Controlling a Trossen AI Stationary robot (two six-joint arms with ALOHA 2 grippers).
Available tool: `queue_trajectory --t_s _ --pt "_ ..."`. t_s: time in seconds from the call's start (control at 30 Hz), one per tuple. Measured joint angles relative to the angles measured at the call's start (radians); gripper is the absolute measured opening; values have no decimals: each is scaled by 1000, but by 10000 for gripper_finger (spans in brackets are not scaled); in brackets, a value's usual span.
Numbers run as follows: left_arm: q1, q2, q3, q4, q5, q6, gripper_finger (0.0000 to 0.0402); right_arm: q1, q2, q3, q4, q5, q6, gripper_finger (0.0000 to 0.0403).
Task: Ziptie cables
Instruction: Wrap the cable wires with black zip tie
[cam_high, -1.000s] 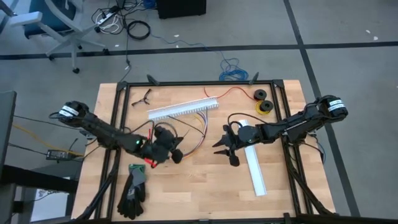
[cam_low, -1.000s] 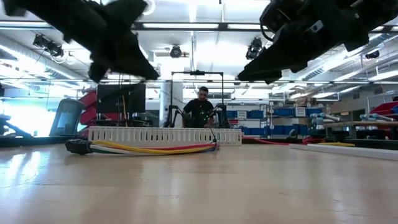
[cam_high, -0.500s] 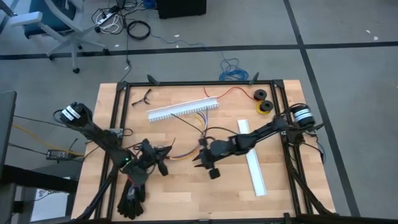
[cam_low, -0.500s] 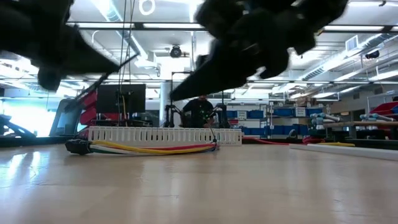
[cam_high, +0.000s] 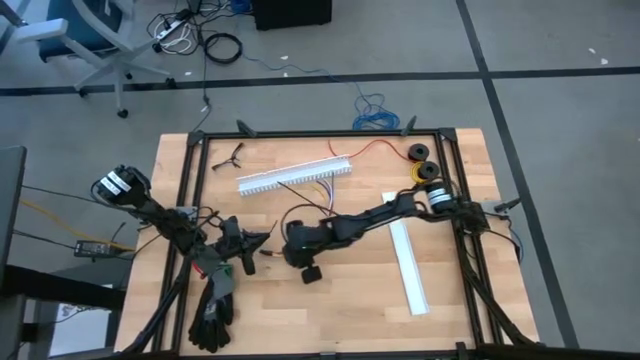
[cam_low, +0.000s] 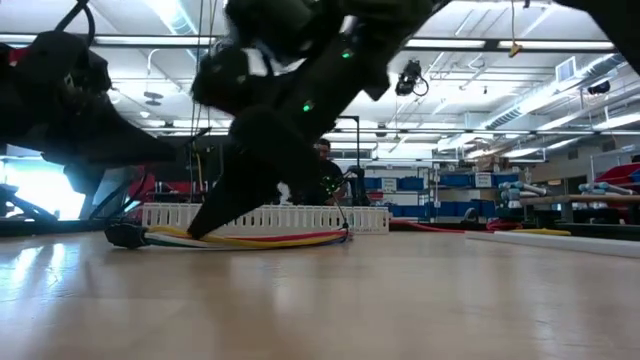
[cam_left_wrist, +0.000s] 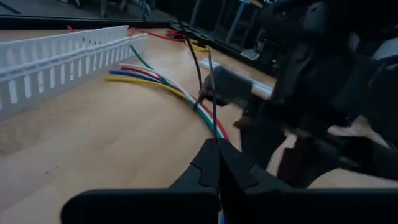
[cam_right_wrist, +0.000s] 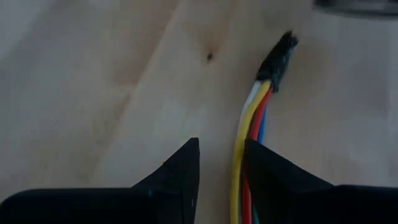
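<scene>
Cables (cam_high: 322, 192) run on the counter (cam_high: 340, 300) from the white slotted channel (cam_high: 295, 175) toward the right hand (cam_high: 293, 245), which is lowered over their near end. The left hand (cam_high: 255, 243) hangs just beside the right hand, to its left.

At counter level, the right hand (cam_low: 215, 220) comes down onto the coloured bundle (cam_low: 270, 239), its tip just short of the dark connector (cam_low: 125, 235).

From the left wrist, the left hand (cam_left_wrist: 217, 146) is pinched closed on a thin black tie (cam_left_wrist: 211, 93) standing up from its fingertips. The cables (cam_left_wrist: 161, 84) lie ahead of it.

From the right wrist, the right hand (cam_right_wrist: 222, 162) is open, its fingers (cam_right_wrist: 186, 171) straddling the cables (cam_right_wrist: 242, 143). The yellow wire lies against one finger, and the connector (cam_right_wrist: 280, 56) is just beyond the tips.
</scene>
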Motion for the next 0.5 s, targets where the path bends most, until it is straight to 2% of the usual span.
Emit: queue_trajectory --t_s 0.13,0.27,0.33,0.43,0.5 --pt "0 0 -3 1 17 12 0 -6 62 97 -77 3 0 114" --pt "0 0 -3 0 35 21 0 -8 75 107 -78 40 -2 107" --pt "0 0 -3 0 35 22 0 -8 75 107 -77 47 -2 84" --pt "0 0 -3 0 29 22 0 -12 75 107 -74 54 2 24" --pt "0 0 -3 14 26 20 0 -12 75 107 -74 71 9 10"
